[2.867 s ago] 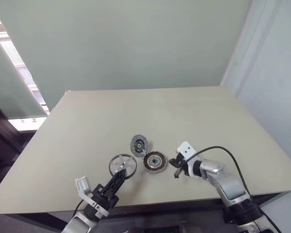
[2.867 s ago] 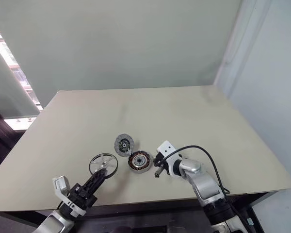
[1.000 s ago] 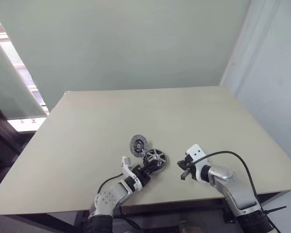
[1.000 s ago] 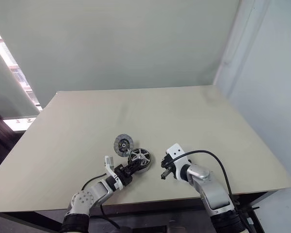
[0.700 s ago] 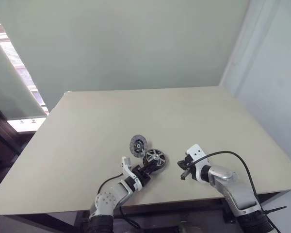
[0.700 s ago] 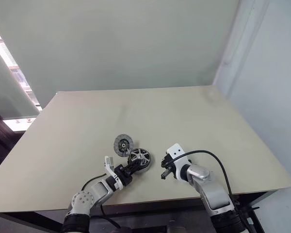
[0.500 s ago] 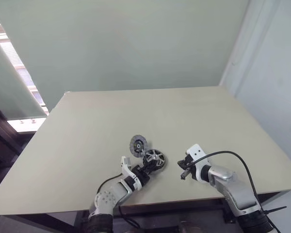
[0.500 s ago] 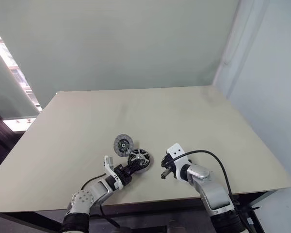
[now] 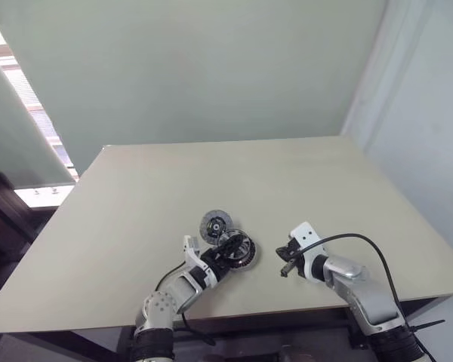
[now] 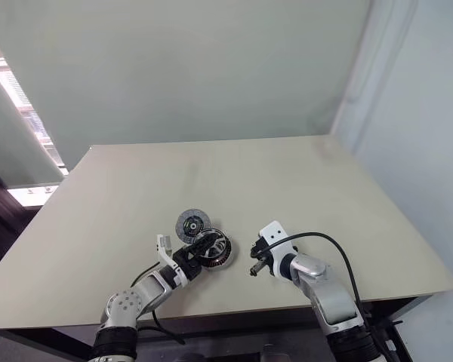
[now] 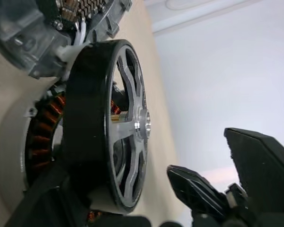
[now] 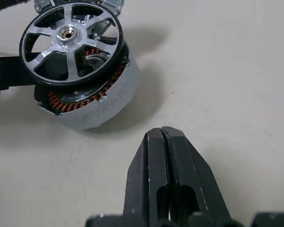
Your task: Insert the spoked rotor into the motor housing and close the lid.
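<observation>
Head views: pale beige rectangular table (image 9: 302, 181) before a light green wall. Near the front edge, round squat motor housing (image 10: 211, 253) with copper-brown windings, bearing the silver spoked rotor (image 9: 237, 250) with dark outer rim on top. Flat grey disc lid (image 9: 215, 225) with dark hub lying on the table just behind and to the left of the housing, close beside it. Left gripper (image 9: 225, 247) at the housing's left side, black fingers parted wide on either side of the rotor, released. Right gripper (image 9: 285, 264) near the housing on its right, apart from it, fingers pressed together, grasping nothing; black cable looping from its wrist.

Left wrist view: spoked rotor (image 11: 111, 123) seen edge-on, dark rim, silver spokes and small hub, sitting over the housing's copper windings (image 11: 42, 137) but raised, not sunk flush. Toothed edge of the lid (image 11: 80, 14) just beyond. One black finger (image 11: 262, 165) standing off from the rotor face, gap visible between them.

Right wrist view: rotor (image 12: 70, 43) tilted on the silver-walled housing (image 12: 97, 97), copper coils showing under one side. Own two black fingers (image 12: 166, 165) clenched together, pads touching, above bare tabletop, clear of the housing.
</observation>
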Controlling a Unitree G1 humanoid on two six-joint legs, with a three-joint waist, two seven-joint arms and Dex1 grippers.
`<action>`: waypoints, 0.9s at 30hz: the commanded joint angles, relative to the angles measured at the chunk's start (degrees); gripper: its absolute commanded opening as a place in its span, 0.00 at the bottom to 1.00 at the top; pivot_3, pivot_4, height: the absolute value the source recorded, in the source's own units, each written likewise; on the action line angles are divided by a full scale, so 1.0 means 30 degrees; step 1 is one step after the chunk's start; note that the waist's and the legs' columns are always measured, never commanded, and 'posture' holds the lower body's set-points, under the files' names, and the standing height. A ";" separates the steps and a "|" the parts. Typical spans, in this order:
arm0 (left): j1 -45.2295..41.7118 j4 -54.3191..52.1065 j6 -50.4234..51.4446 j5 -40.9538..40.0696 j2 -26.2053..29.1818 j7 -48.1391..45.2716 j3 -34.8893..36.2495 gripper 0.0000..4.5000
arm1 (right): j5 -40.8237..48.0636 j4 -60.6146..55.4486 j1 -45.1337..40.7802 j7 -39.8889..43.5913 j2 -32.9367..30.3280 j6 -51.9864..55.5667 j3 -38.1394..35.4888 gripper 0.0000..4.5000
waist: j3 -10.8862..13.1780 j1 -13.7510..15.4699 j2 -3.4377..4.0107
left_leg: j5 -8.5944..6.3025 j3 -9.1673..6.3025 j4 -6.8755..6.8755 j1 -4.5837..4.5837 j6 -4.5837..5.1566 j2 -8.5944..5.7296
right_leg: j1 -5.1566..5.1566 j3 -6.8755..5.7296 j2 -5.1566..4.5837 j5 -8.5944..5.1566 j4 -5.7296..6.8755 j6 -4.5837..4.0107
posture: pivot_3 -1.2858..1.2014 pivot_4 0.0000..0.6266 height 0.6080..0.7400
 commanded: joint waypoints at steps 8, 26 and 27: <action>0.0847 -0.3726 0.3138 0.0148 0.1118 0.3086 -0.0836 1.00 | 0.0161 0.0337 -0.0826 0.0047 0.0192 -0.0826 -0.0252 0.00 | 0.0004 0.0012 -0.0005 | -0.0003 -0.0001 -0.0104 -0.0019 0.0007 -0.0002 | -0.0061 0.0011 0.0002 0.0002 -0.0009 0.0004 | 0.52 0.00 1.00; 0.0683 -0.9044 0.7531 -0.2544 0.1735 0.5305 -0.0602 1.00 | 0.0108 0.1134 -0.0971 0.0215 0.0416 -0.1362 -0.0015 0.00 | 0.0021 0.0012 -0.0012 | -0.0002 -0.0008 -0.0104 -0.0032 0.0004 -0.0007 | -0.0068 0.0008 -0.0002 -0.0001 -0.0017 0.0000 | 0.52 0.00 1.00; 0.0744 -0.9398 0.7804 -0.2868 0.1764 0.5460 -0.0561 1.00 | 0.0100 0.1129 -0.0963 0.0225 0.0423 -0.1357 -0.0002 0.00 | 0.0023 0.0012 -0.0014 | -0.0002 -0.0007 -0.0102 -0.0032 0.0004 -0.0006 | -0.0068 0.0010 -0.0002 -0.0001 -0.0017 0.0000 | 0.52 0.00 1.00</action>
